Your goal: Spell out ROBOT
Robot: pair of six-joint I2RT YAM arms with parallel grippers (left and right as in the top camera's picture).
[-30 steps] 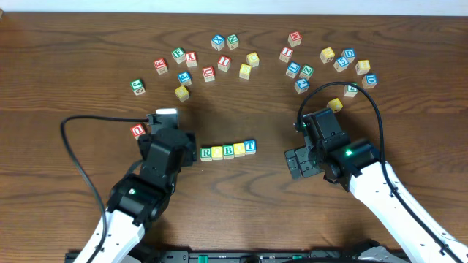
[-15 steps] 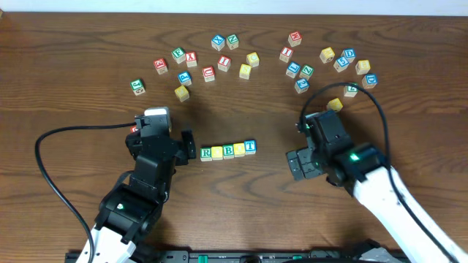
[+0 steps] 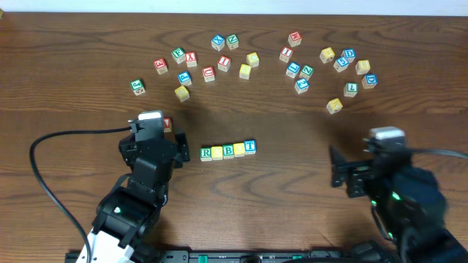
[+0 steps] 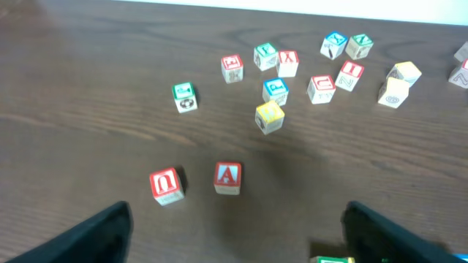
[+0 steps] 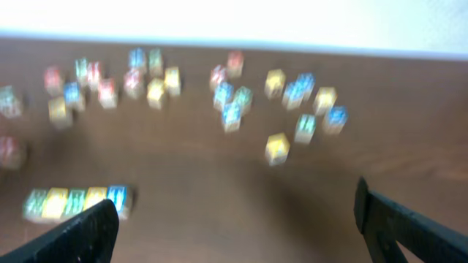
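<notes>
Retreating step: by my judgement the word is already laid, so the job now is to take both arms away without disturbing it.
Word row: the green-framed wooden R cube (image 3: pixel 207 153), first yellow-faced wooden cube (image 3: pixel 218 152), green-framed wooden B cube (image 3: pixel 229 150), second yellow-faced wooden cube (image 3: pixel 240 150) and blue-framed wooden T cube (image 3: pixel 251 147) stand side by side near the middle of the dark brown wooden worktop (image 3: pixel 278 193). The T end sits a little toward 12 o'clock. The letters on the yellow faces are too small to read.
Left claw (image 4: pixel 235 226): spread wide and holding nothing. The R end of the row lies near, at its 3 o'clock.
Right claw (image 5: pixel 234 223): spread wide and empty, well apart at the row's 4 o'clock.
Neighbours: the red-framed wooden A cube (image 4: pixel 227 177) and red-framed wooden U cube (image 4: pixel 166 186) sit just at 12 o'clock of the left claw.
Good way: lift the left claw first, then draw it toward 6 o'clock.
Risk: if the left claw came down low, a swing toward 3 o'clock could knock the R cube, and a push toward 12 o'clock could shove the A cube.
</notes>
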